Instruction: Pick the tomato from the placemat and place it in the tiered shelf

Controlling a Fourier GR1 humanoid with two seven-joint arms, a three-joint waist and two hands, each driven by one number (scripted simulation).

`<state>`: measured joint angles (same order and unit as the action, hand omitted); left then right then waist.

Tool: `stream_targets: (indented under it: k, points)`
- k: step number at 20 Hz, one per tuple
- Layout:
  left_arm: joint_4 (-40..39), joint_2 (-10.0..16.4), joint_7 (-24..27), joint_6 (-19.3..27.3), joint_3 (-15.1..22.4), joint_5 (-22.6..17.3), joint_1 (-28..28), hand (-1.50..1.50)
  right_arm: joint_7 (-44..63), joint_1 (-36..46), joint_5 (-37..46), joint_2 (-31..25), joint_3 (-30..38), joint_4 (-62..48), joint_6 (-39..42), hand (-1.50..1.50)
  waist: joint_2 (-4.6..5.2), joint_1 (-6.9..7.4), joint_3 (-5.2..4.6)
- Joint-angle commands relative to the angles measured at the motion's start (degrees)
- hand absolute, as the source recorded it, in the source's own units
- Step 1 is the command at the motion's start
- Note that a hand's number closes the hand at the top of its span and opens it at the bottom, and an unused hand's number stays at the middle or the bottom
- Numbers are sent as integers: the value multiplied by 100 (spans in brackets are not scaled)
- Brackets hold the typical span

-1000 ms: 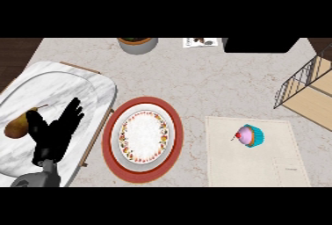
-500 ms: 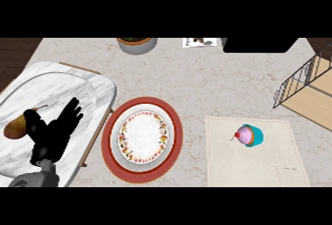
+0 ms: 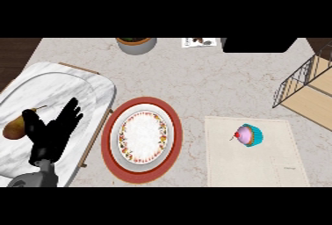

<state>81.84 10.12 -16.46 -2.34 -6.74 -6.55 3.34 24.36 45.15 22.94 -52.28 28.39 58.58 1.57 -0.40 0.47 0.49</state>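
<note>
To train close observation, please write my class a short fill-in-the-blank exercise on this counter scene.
1. On the placemat sits a ____.
2. The plate lies on a round ____ mat.
3. The pear lies on the tray, near the robot's ____ hand.
Missing words: cupcake, red, left.

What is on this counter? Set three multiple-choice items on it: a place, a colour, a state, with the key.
1. Where is the cupcake? A on the marble tray; B on the beige placemat; C in the tiered shelf.
2. What colour is its wrapper? A yellow; B black; C teal.
3. How is the left hand? A open, holding nothing; B curled round the pear; C curled round the cupcake.
Key: B, it sits on the placemat, apart from the tiered shelf; C, teal under pink icing; A, fingers straight over the marble tray, pear beside it.
</note>
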Motion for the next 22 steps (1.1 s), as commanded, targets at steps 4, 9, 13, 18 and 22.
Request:
stream_targets:
  k: [4, 9, 13, 18, 22]
  points:
    - [-473, -87, -100, 36, 5, 43, 25, 0, 252, 583, -670, 56, 613, -93, -252, -150, 46, -46, -52]
    - [-221, -82, -203, 90, 77, 142, -117, 0, 186, 425, -871, -208, 1222, -187, -742, -150, 38, -67, -45]
    - [-370, -124, -276, 60, 73, 93, 19, 0, 304, 329, -485, -602, 1211, -67, -1193, -150, 52, -77, -50]
    - [-346, -85, 39, 49, -47, 106, -231, 0, 170, -191, -729, -1042, 2094, -496, -1418, -150, 42, -134, -44]
    - [-404, -72, 4, 86, -159, 56, -251, 0, 362, -639, -1156, -1600, 2816, -452, -881, -150, 21, -213, -47]
